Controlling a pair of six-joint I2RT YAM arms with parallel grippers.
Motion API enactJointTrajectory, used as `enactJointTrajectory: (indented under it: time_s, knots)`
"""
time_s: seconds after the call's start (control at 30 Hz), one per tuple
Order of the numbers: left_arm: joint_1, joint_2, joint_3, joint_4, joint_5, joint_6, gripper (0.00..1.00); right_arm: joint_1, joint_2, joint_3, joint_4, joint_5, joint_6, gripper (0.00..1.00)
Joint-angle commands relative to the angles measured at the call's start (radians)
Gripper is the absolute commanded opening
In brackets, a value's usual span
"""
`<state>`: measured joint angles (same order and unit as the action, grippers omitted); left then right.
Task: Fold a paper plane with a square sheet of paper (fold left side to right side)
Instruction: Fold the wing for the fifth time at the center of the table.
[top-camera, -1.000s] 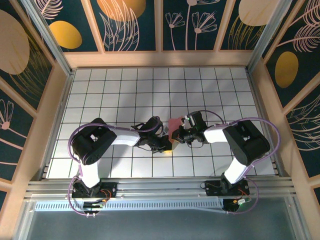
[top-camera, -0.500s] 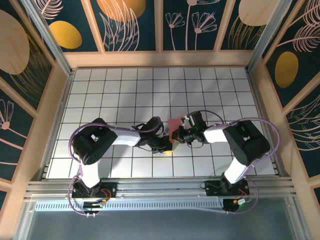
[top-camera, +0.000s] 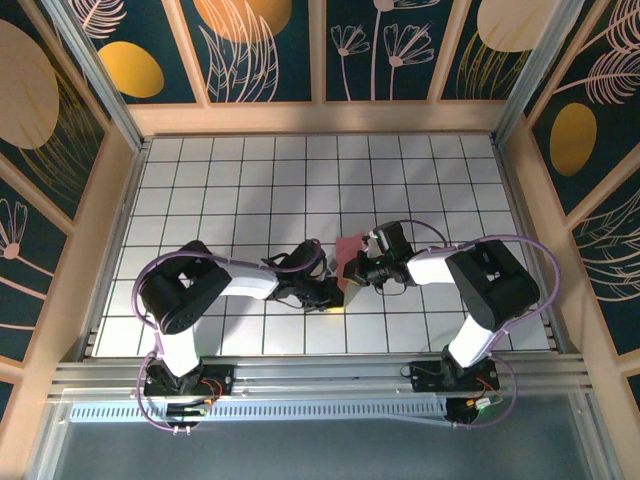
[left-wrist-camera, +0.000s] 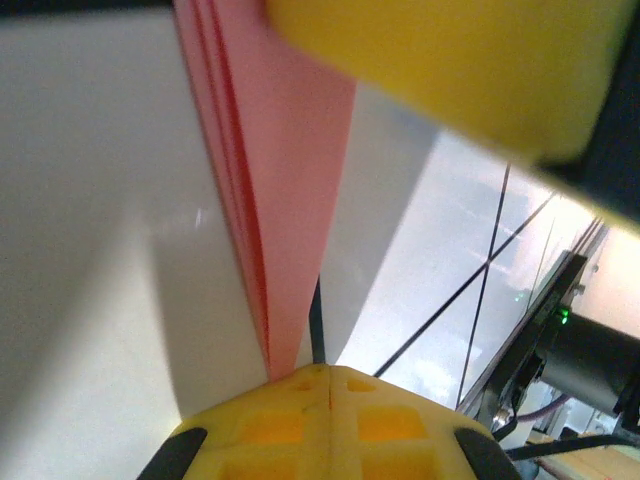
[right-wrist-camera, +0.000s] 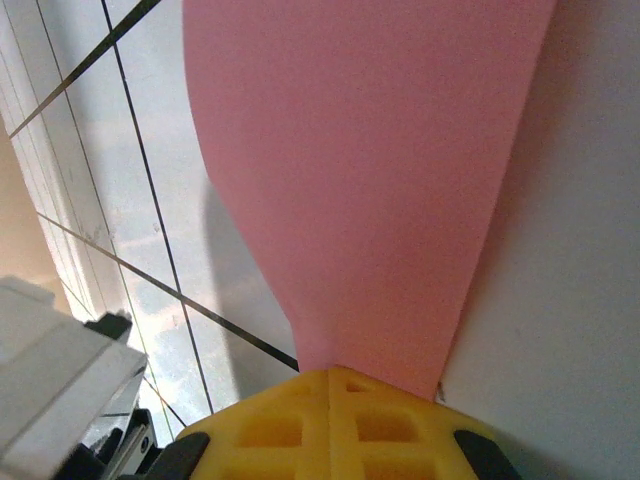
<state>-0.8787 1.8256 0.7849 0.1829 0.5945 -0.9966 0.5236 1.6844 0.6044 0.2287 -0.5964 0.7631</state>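
The sheet of paper (top-camera: 347, 247) is salmon pink and folded into a narrow layered piece. It sits at mid-table between the two grippers. My left gripper (top-camera: 337, 296) is shut, and the paper's narrow end (left-wrist-camera: 280, 180) runs into its yellow fingertips (left-wrist-camera: 290, 410), just left of the seam. The stacked layer edges show on the paper's left side there. My right gripper (top-camera: 352, 270) is shut on a wider flap of the paper (right-wrist-camera: 370, 170), which enters its jaws at the seam (right-wrist-camera: 330, 372). A yellow finger of the right gripper (left-wrist-camera: 450, 70) shows close above the paper in the left wrist view.
The white gridded table (top-camera: 240, 180) is boxed in by wooden walls (top-camera: 110, 210) on three sides. A metal rail (top-camera: 320, 375) carries both arm bases along the near edge. Both forearms reach inward and nearly meet at the centre.
The left arm's forearm and wrist have shifted slightly toward the near edge. The paper and the right arm stay where they were, and both grippers stay shut.
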Motion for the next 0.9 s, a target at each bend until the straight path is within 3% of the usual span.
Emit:
enactJointTrajectory:
  time_s: [0.0, 0.33, 0.87]
  knots:
    - [-0.019, -0.030, -0.062, -0.074, 0.034, -0.024, 0.00, 0.009, 0.062, -0.020, -0.145, 0.101, -0.024, 0.00]
    - [0.043, -0.157, 0.001, -0.051, 0.062, -0.019, 0.00, 0.010, 0.066, -0.008, -0.155, 0.099, -0.029, 0.00]
    - [0.075, 0.055, 0.133, -0.048, 0.048, 0.052, 0.00, 0.012, 0.057, -0.009, -0.154, 0.098, -0.025, 0.00]
